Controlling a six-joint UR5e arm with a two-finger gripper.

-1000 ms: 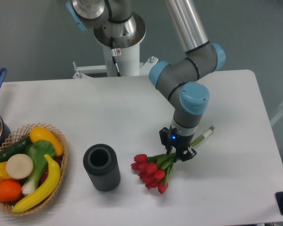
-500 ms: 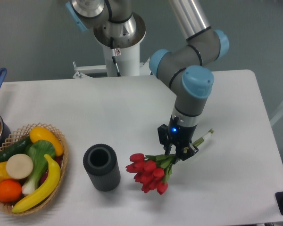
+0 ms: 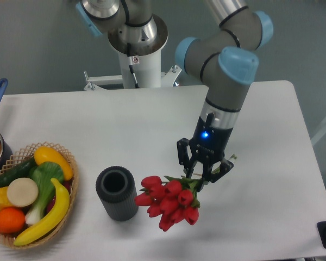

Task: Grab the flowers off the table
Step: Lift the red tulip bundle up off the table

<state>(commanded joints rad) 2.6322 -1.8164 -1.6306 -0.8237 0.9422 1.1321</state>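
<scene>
One fixed view shows you the gripper (image 3: 202,173) clenched on the flowers (image 3: 167,202) at their stems, blooms hanging lower-left beside the dark cylinder (image 3: 117,193). They look clear of the table (image 3: 271,141) (stem grip spares the petals).

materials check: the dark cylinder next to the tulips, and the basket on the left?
Dark cylinder: looks like matte dark grey rubber or foam; ribbed sides, no shine, hollow top. Cannot tell which.
Basket: woven wicker or rattan by the look; tan strands with an open looped rim.
Flowers, held in the gripper: evenly glossy red heads, probably artificial.
</scene>
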